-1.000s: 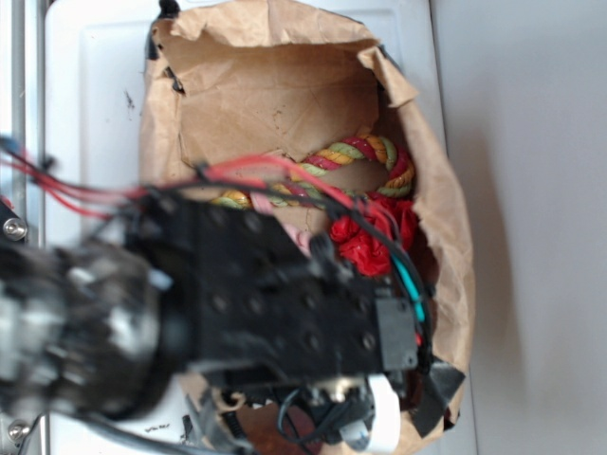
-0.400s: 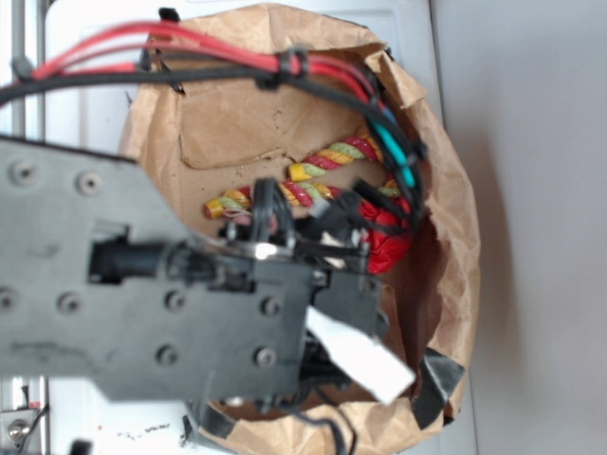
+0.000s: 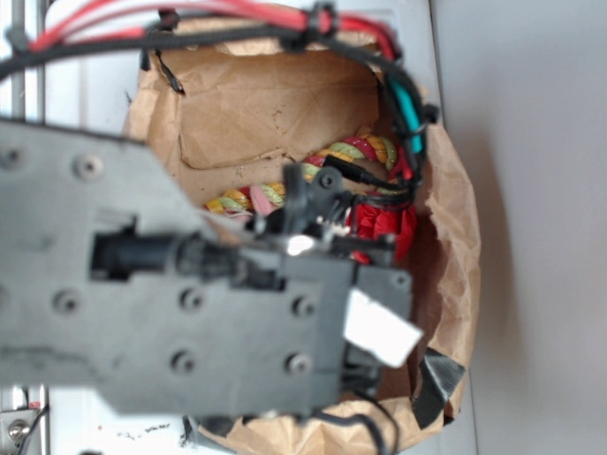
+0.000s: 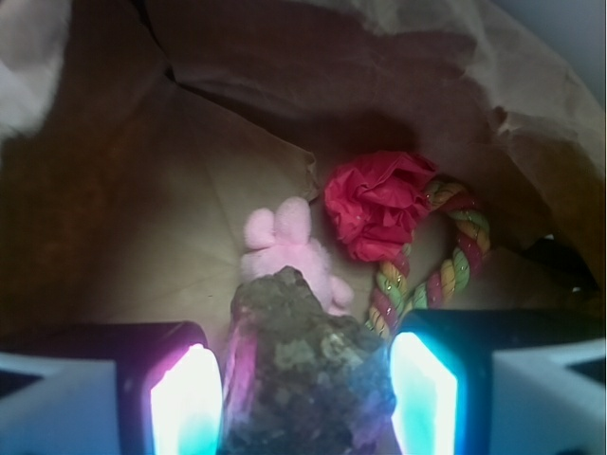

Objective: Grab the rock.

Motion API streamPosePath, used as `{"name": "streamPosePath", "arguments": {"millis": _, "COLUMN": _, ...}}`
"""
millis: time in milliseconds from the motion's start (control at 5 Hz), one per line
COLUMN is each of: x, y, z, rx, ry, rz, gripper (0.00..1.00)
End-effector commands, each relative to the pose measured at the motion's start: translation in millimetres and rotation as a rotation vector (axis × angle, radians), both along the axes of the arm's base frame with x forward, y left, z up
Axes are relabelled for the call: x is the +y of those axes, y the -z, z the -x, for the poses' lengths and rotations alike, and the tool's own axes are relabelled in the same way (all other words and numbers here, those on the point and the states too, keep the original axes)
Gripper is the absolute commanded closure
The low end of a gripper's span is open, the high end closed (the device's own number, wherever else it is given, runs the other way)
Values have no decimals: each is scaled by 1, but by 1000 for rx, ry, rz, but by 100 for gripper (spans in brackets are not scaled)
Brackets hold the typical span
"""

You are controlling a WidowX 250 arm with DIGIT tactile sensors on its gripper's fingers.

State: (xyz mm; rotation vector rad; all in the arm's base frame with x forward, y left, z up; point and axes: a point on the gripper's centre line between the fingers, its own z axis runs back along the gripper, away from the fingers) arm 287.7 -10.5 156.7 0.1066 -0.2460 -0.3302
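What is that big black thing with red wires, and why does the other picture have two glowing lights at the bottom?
The black thing is a robot arm, seen from above as it reaches into a brown paper bag. The other picture comes from a small camera on the arm's wrist. The glowing parts are the two fingers of its gripper. Between them sits a dark, bumpy rock, though I cannot tell if they are squeezing it. Behind it in the bag lie a pink plush bunny, a red crinkly ball and a colourful rope.
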Motion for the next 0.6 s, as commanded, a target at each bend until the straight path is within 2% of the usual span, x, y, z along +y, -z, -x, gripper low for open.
{"name": "streamPosePath", "arguments": {"millis": 0, "x": 24, "y": -42, "z": 6, "rx": -43, "ry": -75, "rz": 174, "gripper": 100}}
{"name": "streamPosePath", "arguments": {"millis": 200, "x": 29, "y": -56, "z": 8, "rx": -83, "ry": -29, "rz": 174, "gripper": 100}}
{"name": "streamPosePath", "arguments": {"millis": 400, "x": 26, "y": -59, "z": 9, "rx": -91, "ry": 8, "rz": 179, "gripper": 100}}
